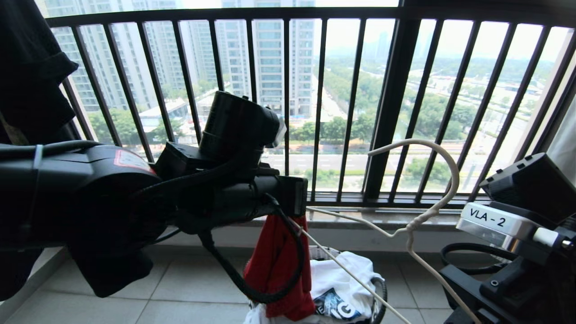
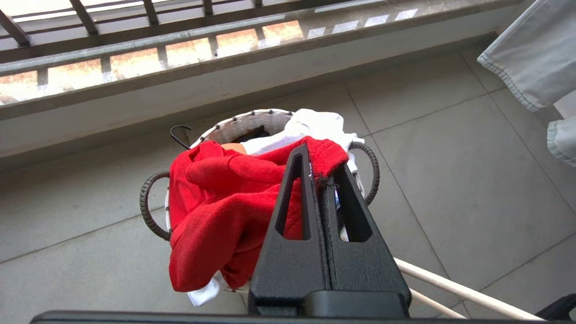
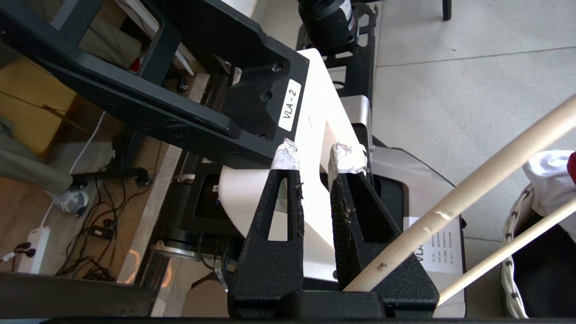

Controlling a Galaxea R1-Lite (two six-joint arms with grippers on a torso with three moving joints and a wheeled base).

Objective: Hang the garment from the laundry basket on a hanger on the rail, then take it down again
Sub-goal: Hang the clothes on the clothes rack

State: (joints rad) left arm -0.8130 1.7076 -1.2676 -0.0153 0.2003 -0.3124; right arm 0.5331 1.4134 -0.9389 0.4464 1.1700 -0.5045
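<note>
Red cloth garment (image 2: 216, 202); woven wicker basket (image 2: 245, 126) (matt); textured black hand (image 2: 323, 180).

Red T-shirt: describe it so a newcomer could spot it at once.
Start at the dark barred window railing; below it on the tiled floor stands a small round white-rimmed laundry basket. The red knitted T-shirt hangs bunched over the basket, pinched by the left hand. It is the only red cloth there; the crumpled shirt beside it is white with a print.

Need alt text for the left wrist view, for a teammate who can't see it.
The left end effector, shut, pinches a fold of the red T-shirt, which hangs over the laundry basket on the grey tile floor. A white shirt lies in the basket, and pale hanger rods cross beside the end effector.
</note>
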